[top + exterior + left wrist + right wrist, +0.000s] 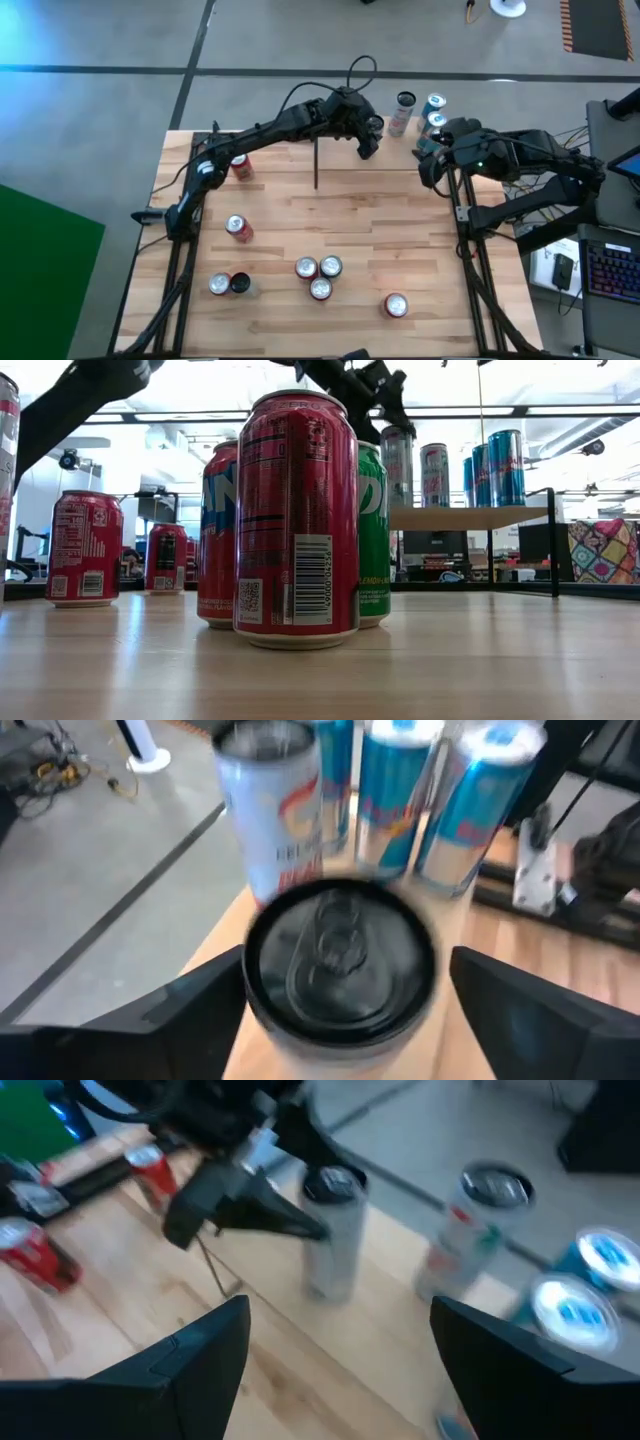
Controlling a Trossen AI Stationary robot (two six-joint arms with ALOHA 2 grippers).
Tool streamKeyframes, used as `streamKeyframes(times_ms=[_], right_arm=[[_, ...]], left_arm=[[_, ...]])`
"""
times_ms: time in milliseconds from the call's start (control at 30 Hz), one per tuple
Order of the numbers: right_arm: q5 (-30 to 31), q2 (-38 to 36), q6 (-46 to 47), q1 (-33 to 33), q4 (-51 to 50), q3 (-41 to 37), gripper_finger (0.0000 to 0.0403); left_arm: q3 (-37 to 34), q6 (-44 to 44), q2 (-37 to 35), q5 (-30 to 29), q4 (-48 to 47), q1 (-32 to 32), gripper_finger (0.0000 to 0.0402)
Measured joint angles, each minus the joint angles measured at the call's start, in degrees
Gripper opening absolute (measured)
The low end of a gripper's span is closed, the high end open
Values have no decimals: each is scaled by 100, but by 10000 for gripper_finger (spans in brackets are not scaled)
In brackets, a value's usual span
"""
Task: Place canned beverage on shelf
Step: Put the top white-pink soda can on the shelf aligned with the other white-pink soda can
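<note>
Left wrist view, can upright on shelf, top up, fingers apart.

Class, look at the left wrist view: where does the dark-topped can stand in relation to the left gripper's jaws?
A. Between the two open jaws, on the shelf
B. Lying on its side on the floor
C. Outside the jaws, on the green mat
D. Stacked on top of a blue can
A: the dark-topped can stands upright on the shelf between the open jaws of the left gripper, in front of the blue cans.

two matte black jointed arms, the left arm and right arm, carry looping black cables; each wrist ends in broad, dark, wedge-shaped fingers.
</note>
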Motion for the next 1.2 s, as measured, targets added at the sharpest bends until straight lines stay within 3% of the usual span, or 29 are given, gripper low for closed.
streamKeyframes(times_ms=[200, 333, 633, 767, 900, 1200], right_arm=[[22, 132, -907, -215, 1027, 0, 334], [-102, 319, -1544, -509, 1390, 0, 351], [-1358, 888, -2551, -1245, 1979, -28, 353], [-1560, 1008, -2956, -1575, 2291, -145, 352], [-2008, 970, -3246, -1906, 2613, -315, 352], [-2717, 1130, -3495, -2495, 3101, -634, 352]], left_arm=[[-31, 21, -313, 76, -74, 4, 374], [-1, 189, -661, 177, -416, 7, 383], [-93, 470, -1272, 185, -768, 2, 336], [-366, 514, -1519, 418, -1017, -2, 313], [-1496, 448, -2017, 598, -661, -16, 297], [-5265, -439, -4117, 736, 2082, -20, 284]])
